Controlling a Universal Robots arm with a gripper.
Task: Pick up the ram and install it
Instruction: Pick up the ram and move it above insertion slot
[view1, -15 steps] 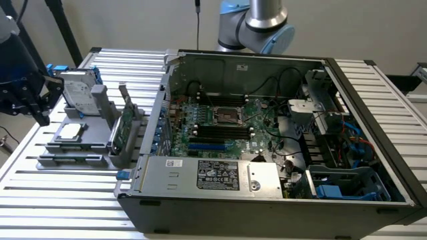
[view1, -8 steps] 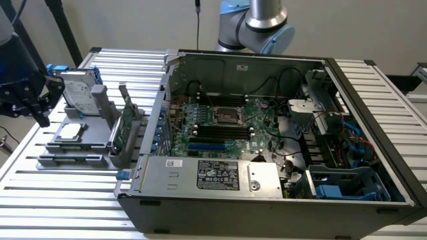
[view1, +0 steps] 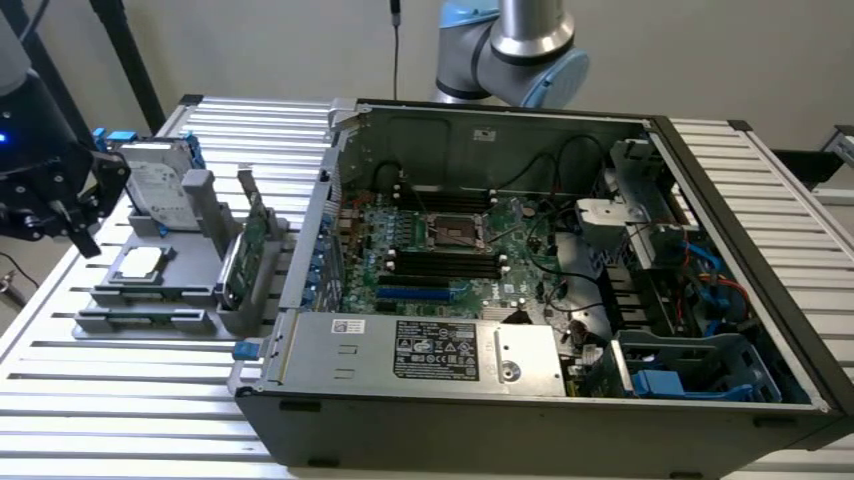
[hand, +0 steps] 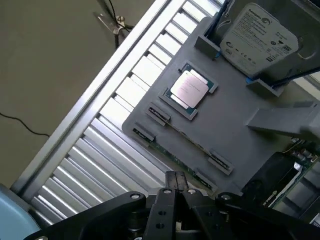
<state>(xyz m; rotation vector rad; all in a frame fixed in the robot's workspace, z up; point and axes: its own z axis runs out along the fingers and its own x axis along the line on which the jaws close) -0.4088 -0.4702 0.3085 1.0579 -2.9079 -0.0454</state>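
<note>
The arm (view1: 518, 45) shows a silver joint with pale-blue caps at the back of the exterior view. Its far end comes in at that view's left edge, where the black wrist (view1: 34, 150) (a small blue light glows on it) carries the gripper (view1: 70, 215), tilted downward. In the wrist view the gripper (hand: 175, 180) has its two fingers (hand: 166, 210) pressed together, empty, with the linkages splayed to either side.
</note>
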